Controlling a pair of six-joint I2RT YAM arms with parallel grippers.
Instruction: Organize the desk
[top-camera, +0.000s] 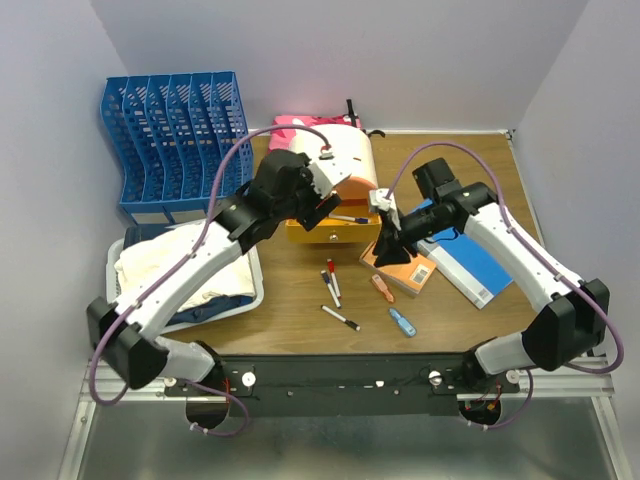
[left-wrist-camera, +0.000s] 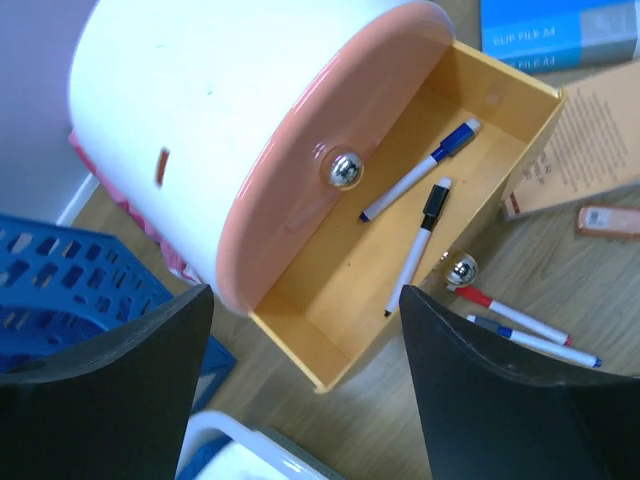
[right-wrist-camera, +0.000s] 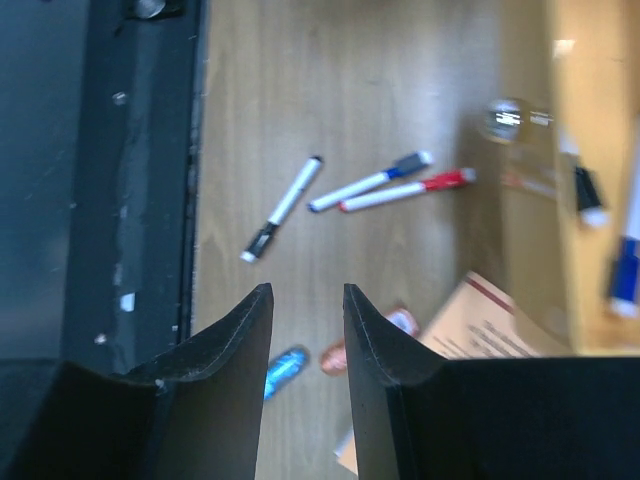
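Observation:
The brown wooden desk (top-camera: 290, 325) carries a white and pink drawer box (top-camera: 345, 160) with its yellow drawer (left-wrist-camera: 340, 290) pulled out. Inside the drawer lie a blue-capped marker (left-wrist-camera: 420, 170) and a black-capped marker (left-wrist-camera: 420, 245). My left gripper (top-camera: 325, 207) hovers over the drawer, open and empty. Three markers lie loose on the desk: a black-capped one (right-wrist-camera: 282, 208), a blue-capped one (right-wrist-camera: 368, 182) and a red-capped one (right-wrist-camera: 405, 190). My right gripper (right-wrist-camera: 306, 295) hangs open above the desk beside a brown booklet (top-camera: 405, 270), holding nothing.
A blue file rack (top-camera: 175, 140) stands at the back left. A white tray (top-camera: 255, 290) with cloth sits on the left. A blue folder (top-camera: 468, 265) lies to the right. A small orange item (top-camera: 382, 288) and a small blue item (top-camera: 402, 322) lie near the black front rail (top-camera: 340, 372).

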